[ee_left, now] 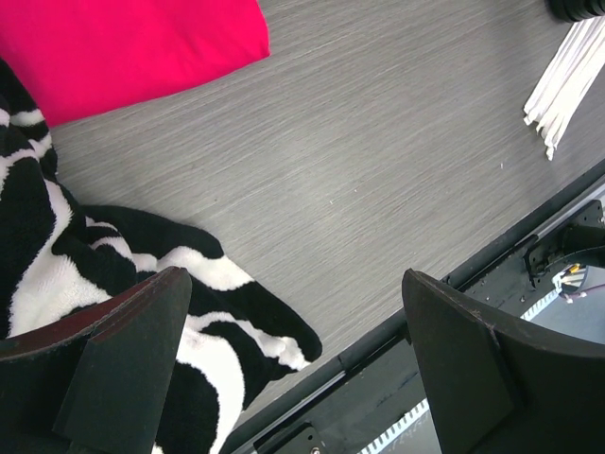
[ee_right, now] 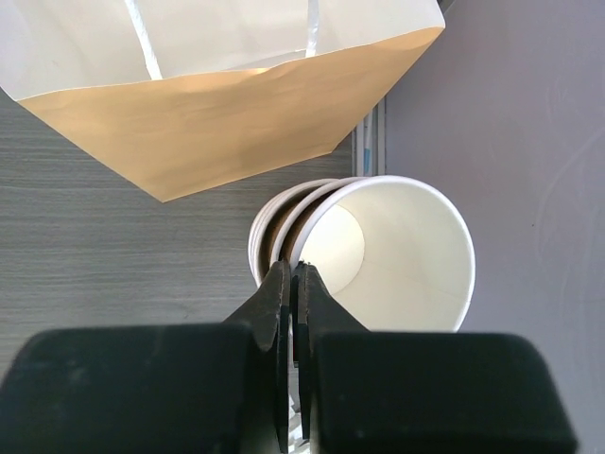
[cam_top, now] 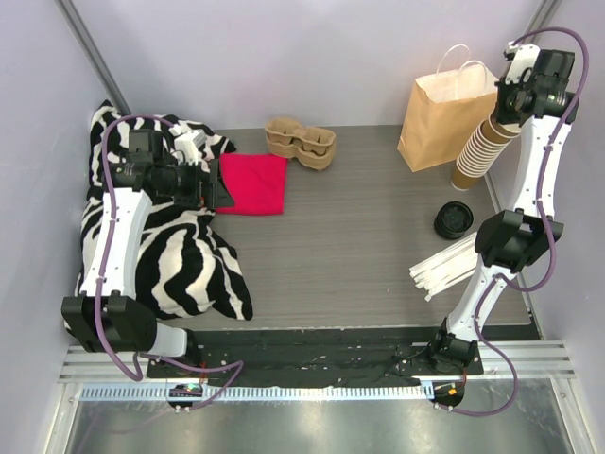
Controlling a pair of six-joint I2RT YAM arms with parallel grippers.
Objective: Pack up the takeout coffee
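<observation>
While the right gripper (ee_right: 290,274) hangs over the stack of cups (cam_top: 477,151) at 2 o'clock on the table (cam_top: 350,246), its jaws are nearly together, pinched on the near rim of the top cup (ee_right: 406,255).
- Top cup: lidless, white inside, tan outside, nested in the stack. The stack leans toward 1 o'clock, against the side of the paper bag (cam_top: 442,123).
- Paper bag: upright at 1 o'clock, mouth open, white handles up. In the right wrist view its brown side fills the top of the picture, just beyond the cup rims.
- Black lid (cam_top: 454,219): round, on the table at 3 o'clock, just beside the foot of the stack. Cannot tell from above whether a cup sits beneath it.
- White sticks (cam_top: 449,270): a loose bundle at 4 o'clock, near the lid.
- Left gripper (ee_left: 293,284): jaws wide apart, nothing between them. It hovers at 9 o'clock, above the edge of the zebra blanket (cam_top: 180,255), beside the pink cloth (cam_top: 253,183).
- Pulp carrier (cam_top: 301,142): at 12 o'clock, just beyond the pink cloth, well apart from both grippers.
</observation>
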